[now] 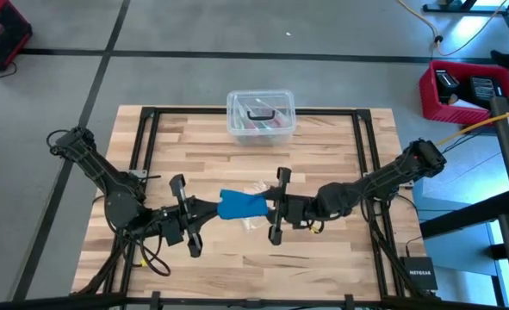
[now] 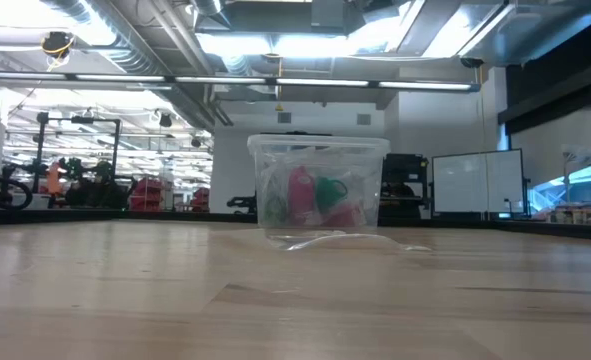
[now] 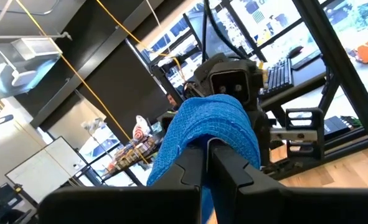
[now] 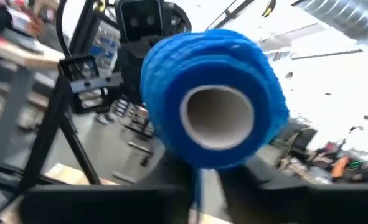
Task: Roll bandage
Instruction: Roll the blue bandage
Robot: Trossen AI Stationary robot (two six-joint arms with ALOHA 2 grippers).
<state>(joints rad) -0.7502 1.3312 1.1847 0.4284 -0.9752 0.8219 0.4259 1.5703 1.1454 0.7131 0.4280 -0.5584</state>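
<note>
The bandage (image 1: 239,205) is a bright blue roll held in the air above the table's middle, between my two grippers. My left gripper (image 1: 213,207) comes from the left and is shut on it. In the left wrist view the blue fabric (image 3: 212,121) bulges above the shut fingers. My right gripper (image 1: 270,207) faces it from the right. The right wrist view looks at the roll (image 4: 171,93) end-on, into its hollow core (image 4: 218,118), and a thin blue strip shows between that gripper's fingers. My left gripper pinches the roll's left end (image 3: 199,140) between its two fingers, coming about level from the table's left. The roll is lifted clear of the table, its axis running toward the other gripper. My right gripper has a narrow blue edge of the bandage (image 4: 199,177) between its fingers, just beneath the roll's open end. It comes about level from the table's right. Whether that edge is one layer or several does not show.
A clear lidded plastic box (image 1: 261,116) with red and green things inside stands at the table's far middle (image 2: 320,195). A small clear plastic bag (image 2: 345,240) lies on the wood in front of it. A red crate (image 1: 461,86) stands on the floor at the right.
</note>
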